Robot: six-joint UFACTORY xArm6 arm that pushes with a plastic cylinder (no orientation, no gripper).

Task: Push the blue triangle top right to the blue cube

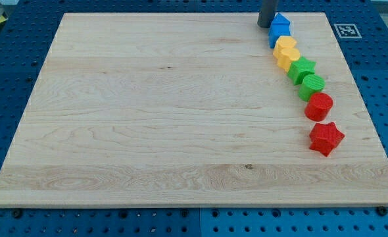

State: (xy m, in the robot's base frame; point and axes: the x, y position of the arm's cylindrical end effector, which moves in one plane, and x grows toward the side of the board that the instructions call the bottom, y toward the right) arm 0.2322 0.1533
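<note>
My tip (266, 26) rests on the board near the view's top right, touching or just left of a blue block. That upper blue block (282, 21) has a pointed top and looks like the blue triangle. Directly below it and touching it is a second blue block (277, 37), which looks like the blue cube. The rod partly hides the triangle's left side.
Below the blue blocks a curved chain runs down the right side: two yellow blocks (287, 52), a green star (302, 68), a green cylinder (313, 85), a red cylinder (319, 106) and a red star (326, 137). The board's right edge (352, 85) is close by.
</note>
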